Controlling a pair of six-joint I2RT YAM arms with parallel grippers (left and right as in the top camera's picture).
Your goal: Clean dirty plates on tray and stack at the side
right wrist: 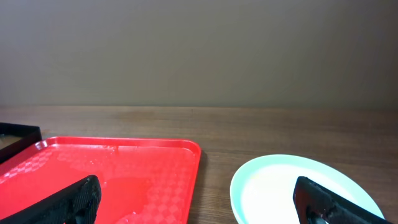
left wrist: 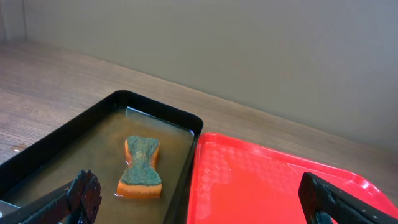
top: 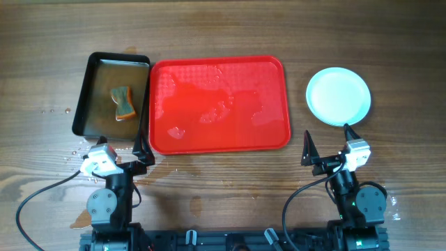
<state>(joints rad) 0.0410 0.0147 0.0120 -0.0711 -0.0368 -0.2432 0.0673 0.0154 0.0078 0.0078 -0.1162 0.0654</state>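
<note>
Sponge [top: 123, 102] in brown-watered black pan [top: 85, 97]; wet red tray [top: 268, 77]

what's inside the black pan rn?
The black pan holds brownish liquid and an orange sponge, green scrub face up. The floor beneath the sponge is hidden.

Lab bench setup, wood-grain table [top: 390, 42], bare grey wall [right wrist: 199, 50]

Black arms [top: 118, 185], white wrist housings [top: 100, 159], looping cables [top: 47, 185] (black), pointed black jaws.
</note>
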